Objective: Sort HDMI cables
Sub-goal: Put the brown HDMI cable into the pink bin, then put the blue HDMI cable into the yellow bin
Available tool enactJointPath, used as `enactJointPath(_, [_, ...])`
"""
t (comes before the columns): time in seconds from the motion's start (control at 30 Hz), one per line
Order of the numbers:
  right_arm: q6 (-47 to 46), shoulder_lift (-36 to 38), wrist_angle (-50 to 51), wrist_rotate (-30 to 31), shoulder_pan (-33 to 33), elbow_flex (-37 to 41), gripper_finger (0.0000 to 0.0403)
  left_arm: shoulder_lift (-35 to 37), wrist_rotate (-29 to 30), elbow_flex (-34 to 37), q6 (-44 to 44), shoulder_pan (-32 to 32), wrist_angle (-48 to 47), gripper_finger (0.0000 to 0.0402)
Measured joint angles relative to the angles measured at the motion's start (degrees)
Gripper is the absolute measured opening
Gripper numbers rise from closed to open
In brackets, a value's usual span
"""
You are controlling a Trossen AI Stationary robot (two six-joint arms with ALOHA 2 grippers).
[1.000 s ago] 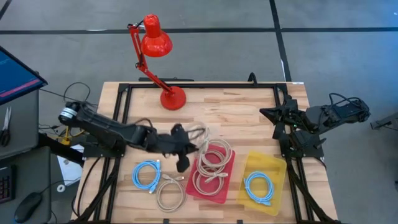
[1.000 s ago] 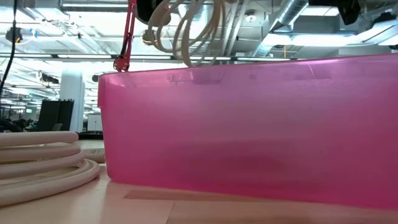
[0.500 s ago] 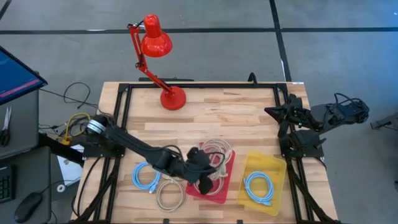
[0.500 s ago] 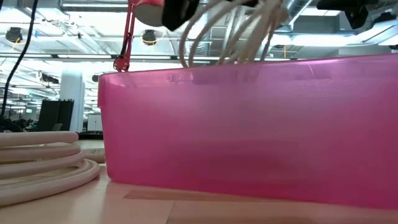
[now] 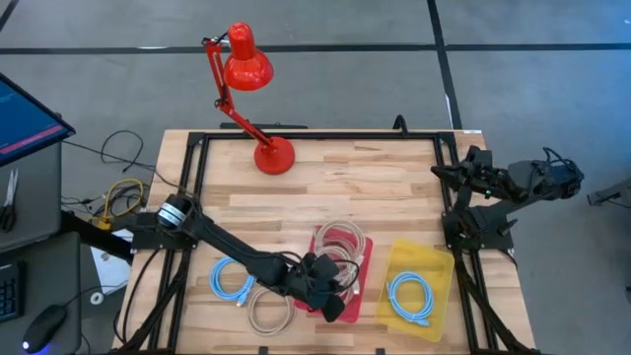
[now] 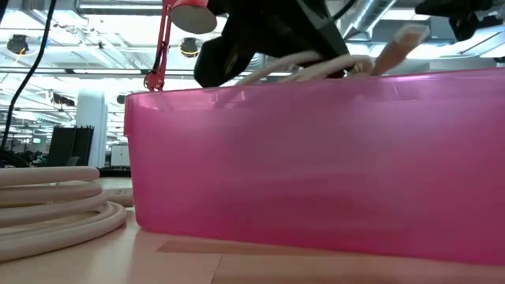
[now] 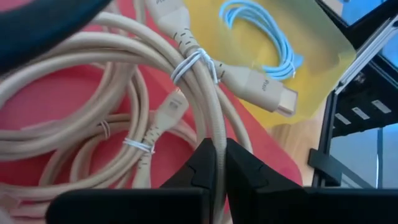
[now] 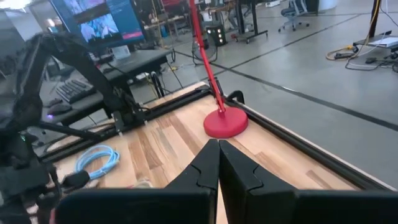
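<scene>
The left hand (image 5: pixel 330 296) is down over the red bin (image 5: pixel 363 296), pinching a beige cable (image 7: pixel 214 134) between its fingers. That coil hangs only partly inside the red bin, above other beige coils (image 7: pixel 109 146) already lying there. Right beside the red bin is a yellow bin (image 5: pixel 441 266) with one blue cable (image 5: pixel 408 296) in it. On the other side of the red bin, one more blue cable (image 5: pixel 233 277) and one beige cable (image 5: pixel 268 308) lie on the wooden worktop (image 5: pixel 375 187), so I think two are left to sort. The right hand (image 5: pixel 476 168) waits pressed shut, far from the red bin. A red lamp (image 5: pixel 246 69) stands behind the red bin. The room beyond looks big, with pipes on the ceiling.
</scene>
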State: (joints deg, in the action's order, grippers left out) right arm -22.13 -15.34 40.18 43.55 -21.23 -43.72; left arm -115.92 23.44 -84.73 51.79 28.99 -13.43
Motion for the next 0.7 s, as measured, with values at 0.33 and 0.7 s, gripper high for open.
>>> enactJointPath(0.33, [0.0,3.63,0.44,-0.02,0.0,0.02,0.0,0.37,-1.42,0.0,0.83,-0.46,1.36,0.0092])
enactJointPath(0.7, [0.0,3.79,0.71,0.0,0.0,0.0,0.0,3.23,-11.9,0.17,-0.6,-4.07,0.76,0.0154])
